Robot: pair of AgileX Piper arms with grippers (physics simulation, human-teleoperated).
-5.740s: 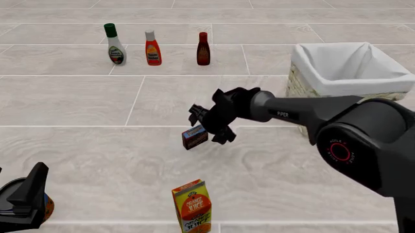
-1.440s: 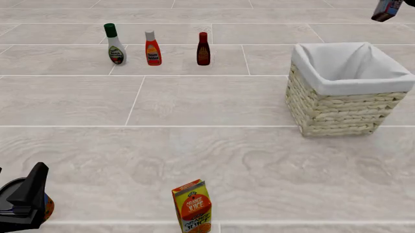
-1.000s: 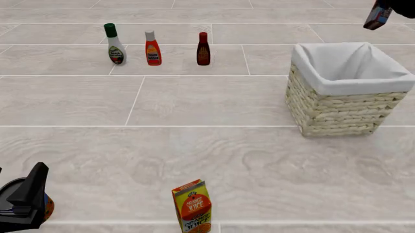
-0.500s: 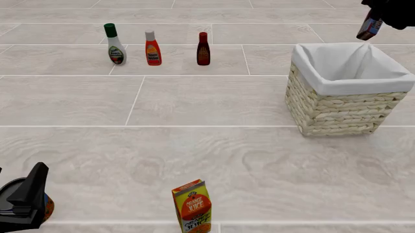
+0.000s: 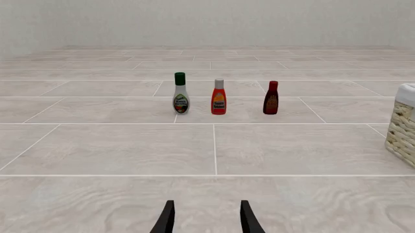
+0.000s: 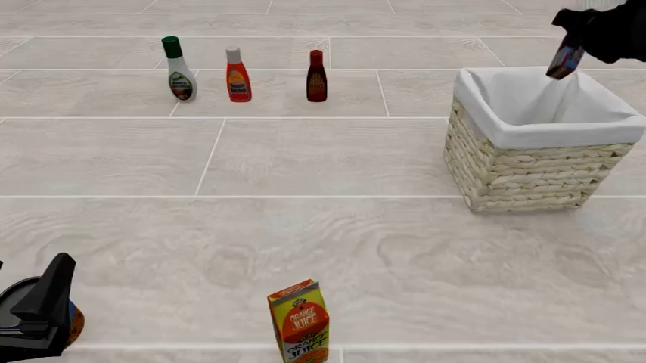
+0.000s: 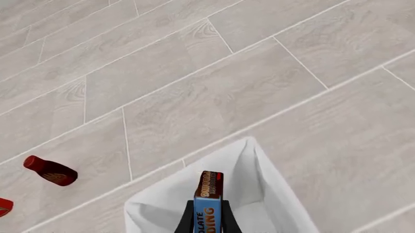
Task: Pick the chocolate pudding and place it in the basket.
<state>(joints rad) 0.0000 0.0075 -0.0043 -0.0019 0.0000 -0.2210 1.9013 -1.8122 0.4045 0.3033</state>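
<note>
Pale wood-grain tiles cover the whole floor under my arms, running back to a plain grey wall.

My right pincer (image 6: 577,47) is clenched on the small chocolate pudding carton (image 7: 208,206), its dark brown faces and blue top pinched edge-on between the two fingers (image 7: 188,224). I carry it high and tilted so it clears the folded cloth on the way in. Directly below the pincer gapes the large square pale wicker basket with its white liner (image 6: 525,130); the wrist camera looks straight down past the carton into the liner's hollow, so I judge the carton is over the far part of the opening, not yet inside. Letting go from here would likely drop it in, though a little more descent would make for a gentler landing.

Well away from that pincer, toward the far left of the floor, stand three bottles in a row: a white one with a green cap (image 6: 178,70), an orange-red one (image 6: 237,76) and a dark red one (image 6: 316,76). Nearer me an orange juice carton (image 6: 299,321) stands upright, irrelevant to the job.

My left pincer (image 5: 206,219) rests low and released, fingers apart around nothing.
</note>
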